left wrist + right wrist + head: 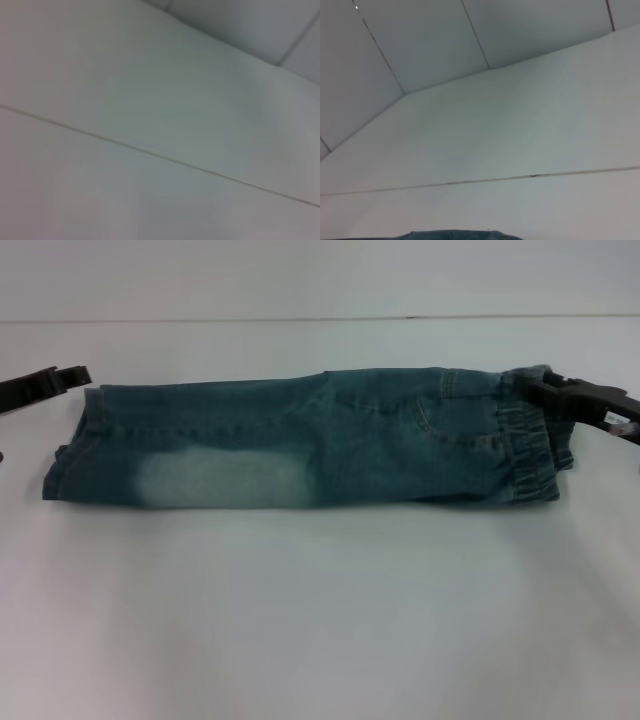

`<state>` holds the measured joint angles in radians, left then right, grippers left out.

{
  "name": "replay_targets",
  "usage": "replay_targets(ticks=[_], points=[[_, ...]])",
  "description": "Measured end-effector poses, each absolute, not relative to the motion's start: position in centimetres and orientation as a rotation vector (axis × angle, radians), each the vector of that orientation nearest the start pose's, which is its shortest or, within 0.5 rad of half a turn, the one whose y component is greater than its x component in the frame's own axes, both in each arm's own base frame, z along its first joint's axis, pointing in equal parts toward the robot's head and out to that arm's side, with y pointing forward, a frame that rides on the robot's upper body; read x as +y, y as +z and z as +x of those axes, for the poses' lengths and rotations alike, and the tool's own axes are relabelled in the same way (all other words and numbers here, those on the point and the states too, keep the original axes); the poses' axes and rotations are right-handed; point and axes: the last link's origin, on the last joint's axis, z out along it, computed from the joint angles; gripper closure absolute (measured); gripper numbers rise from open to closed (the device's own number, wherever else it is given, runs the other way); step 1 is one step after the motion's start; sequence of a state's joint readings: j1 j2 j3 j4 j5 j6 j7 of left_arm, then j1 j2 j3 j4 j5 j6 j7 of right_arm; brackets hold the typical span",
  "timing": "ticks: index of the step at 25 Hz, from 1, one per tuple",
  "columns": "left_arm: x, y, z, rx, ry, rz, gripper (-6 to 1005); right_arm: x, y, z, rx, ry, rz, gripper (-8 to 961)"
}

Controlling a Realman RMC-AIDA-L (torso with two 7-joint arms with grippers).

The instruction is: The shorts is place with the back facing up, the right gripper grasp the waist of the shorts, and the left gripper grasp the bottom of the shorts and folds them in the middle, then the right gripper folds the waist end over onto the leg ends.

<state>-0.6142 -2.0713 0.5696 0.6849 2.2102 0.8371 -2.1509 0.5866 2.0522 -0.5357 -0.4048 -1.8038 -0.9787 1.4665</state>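
Observation:
The blue denim shorts (pixel 300 445) lie on the white table (pixel 320 620), folded lengthwise into one long band. The leg ends (pixel 75 445) are at the left and the elastic waist (pixel 525 450) is at the right. My right gripper (pixel 545 390) sits at the far corner of the waist, opening at the waistband. A thin strip of the denim shorts (pixel 455 235) shows in the right wrist view. My left gripper (pixel 68 375) hangs just beyond the far corner of the leg ends, apart from the cloth. The left wrist view holds only the table and wall.
The table's far edge (pixel 300 320) meets a plain wall behind the shorts. A wide stretch of bare tabletop lies between the shorts and the near edge.

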Motion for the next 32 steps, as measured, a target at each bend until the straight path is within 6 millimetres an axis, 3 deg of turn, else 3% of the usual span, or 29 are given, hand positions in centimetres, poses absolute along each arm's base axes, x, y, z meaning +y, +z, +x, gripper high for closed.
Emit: replay_targets(ticks=[5, 9, 10, 14, 16, 21, 25, 32], points=[[40.0, 5.1, -31.7, -1.326, -0.597, -1.898, 485, 38.4, 3.1, 32.2, 1.151, 0.727, -2.068, 454], [38.3, 5.2, -30.6, -1.217, -0.697, -2.031, 302, 38.7, 6.1, 31.7, 1.165, 0.718, -2.13, 279], [36.8, 5.1, -29.4, -1.119, -0.783, -2.159, 254, 38.8, 7.1, 31.4, 1.173, 0.701, -2.149, 235], [35.0, 4.8, -28.0, -1.014, -0.869, -2.321, 65, 39.6, 10.0, 29.2, 1.235, 0.581, -2.241, 95], [33.8, 4.5, -27.1, -0.946, -0.914, -2.426, 65, 40.1, 10.6, 27.7, 1.294, 0.471, -2.29, 25], [32.4, 3.8, -26.3, -0.884, -0.959, -2.537, 65, 41.7, 10.3, 25.0, 1.345, 0.13, -2.319, 35], [31.7, 3.4, -26.4, -0.886, -0.973, -2.553, 66, 42.4, 8.9, 24.7, 1.333, -0.085, -2.292, 38], [30.9, 2.9, -27.0, -0.918, -0.98, -2.542, 66, 42.6, 6.8, 25.5, 1.34, -0.13, -2.254, 38]])
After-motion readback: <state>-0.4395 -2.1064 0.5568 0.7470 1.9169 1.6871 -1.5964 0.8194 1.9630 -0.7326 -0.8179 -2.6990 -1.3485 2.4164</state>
